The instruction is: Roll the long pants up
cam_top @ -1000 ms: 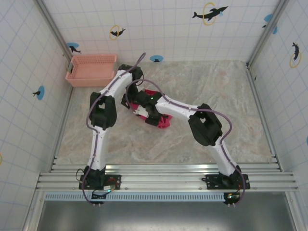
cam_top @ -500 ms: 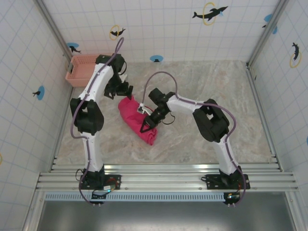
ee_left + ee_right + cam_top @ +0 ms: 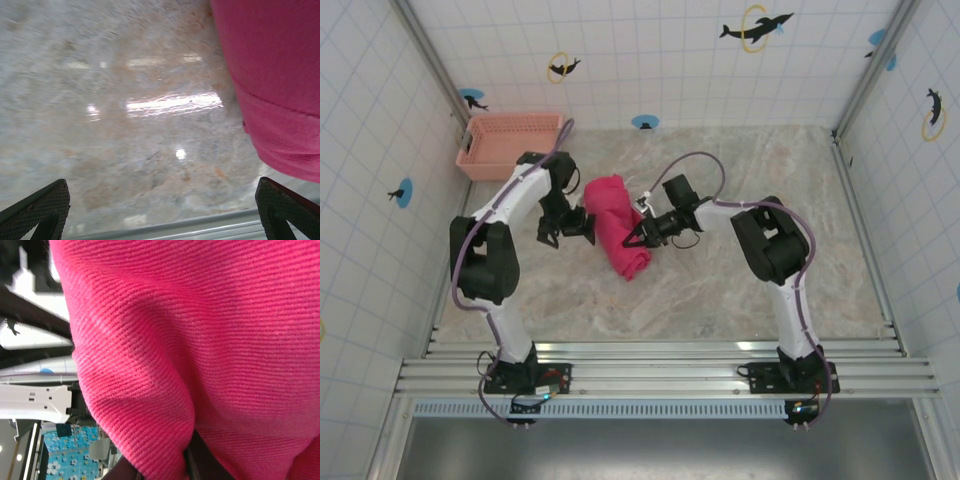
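Long pants (image 3: pixel 618 225) seen as compact magenta roll, laid diagonally on counter (image 3: pixel 740 290), right of basket (image 3: pixel 510 145) and nearer arm bases.

Left end effector (image 3: pixel 565 231) held released, jaws spread wide, low over bare counter between basket and roll, just beside roll's basket-facing edge. Nothing grasped; roll's rounded end seen past its right fingertip (image 3: pixel 287 210).

Right end effector (image 3: pixel 634 236) pressed against roll's side away from basket, clenched on fold of pants. Cloth bunched over dark finger (image 3: pixel 202 462) in wrist view.
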